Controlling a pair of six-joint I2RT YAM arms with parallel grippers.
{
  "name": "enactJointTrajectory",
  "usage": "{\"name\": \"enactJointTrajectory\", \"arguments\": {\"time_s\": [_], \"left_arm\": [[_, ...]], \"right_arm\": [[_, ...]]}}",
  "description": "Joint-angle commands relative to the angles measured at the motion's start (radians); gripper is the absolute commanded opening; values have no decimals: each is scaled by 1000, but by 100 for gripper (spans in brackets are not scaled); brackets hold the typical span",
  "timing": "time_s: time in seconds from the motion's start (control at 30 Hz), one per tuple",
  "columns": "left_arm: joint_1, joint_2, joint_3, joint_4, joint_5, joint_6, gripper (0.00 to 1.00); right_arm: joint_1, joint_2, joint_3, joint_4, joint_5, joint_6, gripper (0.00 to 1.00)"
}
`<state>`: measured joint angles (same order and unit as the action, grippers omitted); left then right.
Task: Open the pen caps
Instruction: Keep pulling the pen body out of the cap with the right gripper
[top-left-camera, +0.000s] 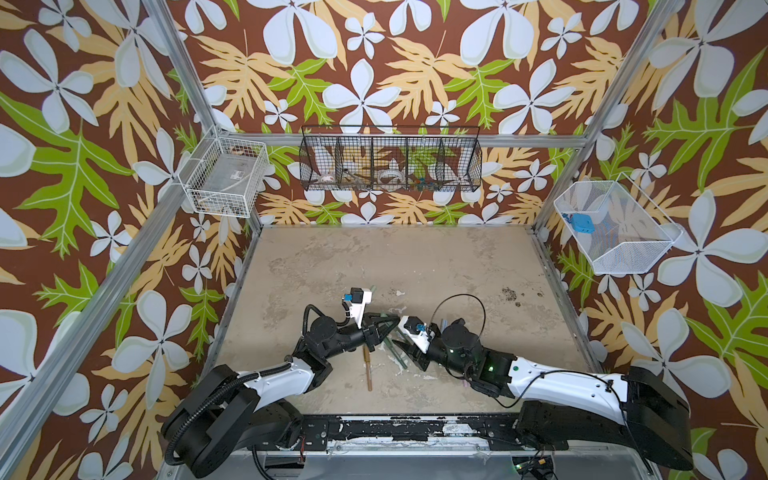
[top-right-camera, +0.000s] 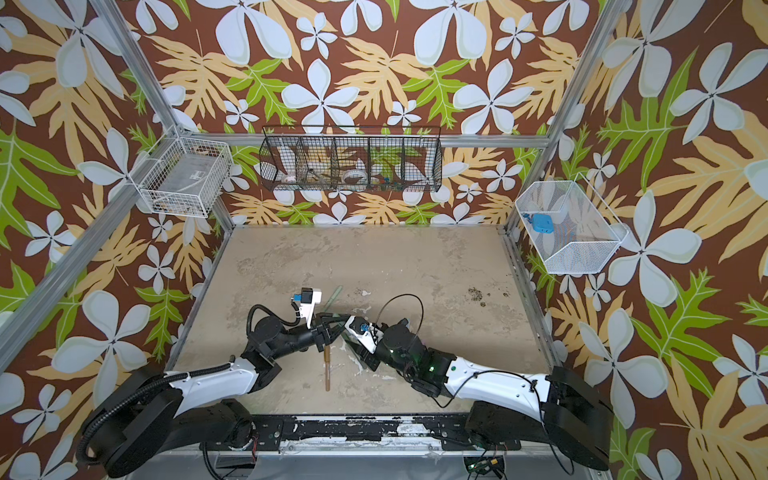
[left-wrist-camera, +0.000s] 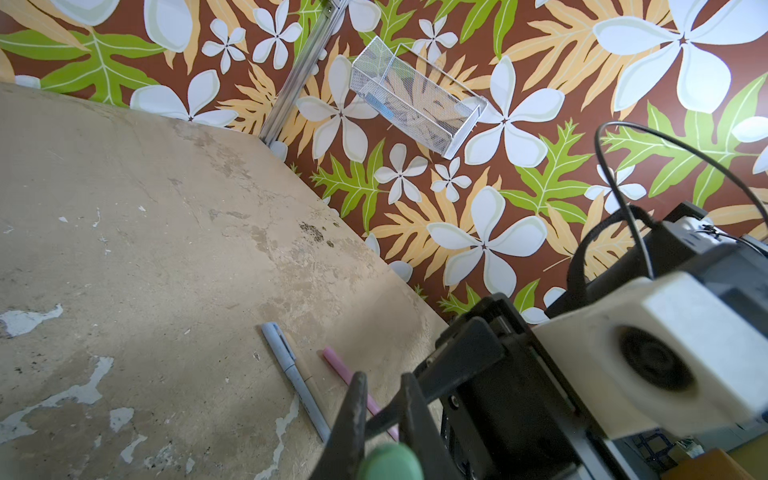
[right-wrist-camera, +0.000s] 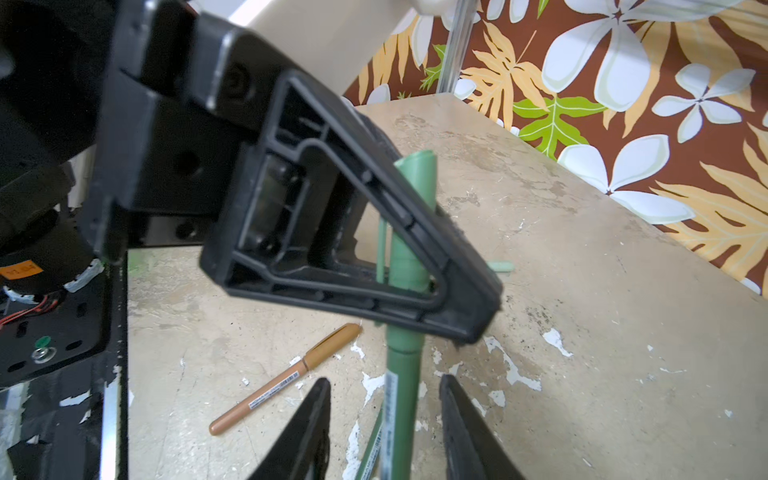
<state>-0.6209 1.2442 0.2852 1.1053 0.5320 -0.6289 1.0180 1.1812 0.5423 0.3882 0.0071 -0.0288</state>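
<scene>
My left gripper (left-wrist-camera: 384, 415) is shut on a sage green pen, gripping its cap (right-wrist-camera: 417, 178), which sits on the body. In the right wrist view the left gripper's black finger (right-wrist-camera: 353, 257) crosses that cap. The pen's labelled body (right-wrist-camera: 400, 395) runs between the fingers of my right gripper (right-wrist-camera: 386, 419), which is open with a gap on each side. In both top views the two grippers (top-left-camera: 390, 328) (top-left-camera: 401, 348) meet at mid table. A brown capped pen (right-wrist-camera: 286, 378) (top-left-camera: 367, 370) lies in front of them. Light blue (left-wrist-camera: 293, 374) and pink (left-wrist-camera: 338, 365) capped pens lie beyond the right arm.
A second, darker green pen (right-wrist-camera: 370, 446) lies on the table under the held one. A pale green piece (right-wrist-camera: 500, 266) lies further back. Wire baskets hang on the walls: white (top-left-camera: 224, 178), black (top-left-camera: 390, 166), white mesh (top-left-camera: 615, 224). The beige tabletop (top-left-camera: 374, 257) is worn and patchy.
</scene>
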Motion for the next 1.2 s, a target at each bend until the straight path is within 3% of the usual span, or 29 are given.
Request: {"name": "enactJointTrajectory", "arguments": {"time_s": [0.0, 0.43, 0.67, 0.7, 0.8, 0.97, 1.03, 1.1, 1.17], "left_arm": [[-3, 16, 9, 69, 45, -21, 0], [-2, 46, 21, 87, 75, -32, 0], [-1, 26, 19, 66, 58, -22, 0], [-3, 26, 19, 65, 54, -25, 0], [-2, 19, 12, 58, 18, -34, 0], [4, -27, 1, -11, -69, -18, 0], [19, -52, -11, -16, -88, -24, 0], [43, -74, -29, -3, -92, -42, 0], [58, -90, -44, 11, -96, -55, 0]], "right_arm": [[-22, 7, 1, 42, -29, 25, 38], [-33, 53, 27, 51, -102, 34, 25], [-34, 72, 38, 36, -103, 21, 0], [-33, 73, 37, 37, -95, 19, 0], [-27, 75, 29, 45, -32, 33, 0], [85, 117, 53, 22, 322, 10, 0], [122, 135, 66, 23, 411, -2, 0], [133, 153, 79, 7, 403, -1, 0], [125, 151, 74, 9, 305, 4, 0]]}}
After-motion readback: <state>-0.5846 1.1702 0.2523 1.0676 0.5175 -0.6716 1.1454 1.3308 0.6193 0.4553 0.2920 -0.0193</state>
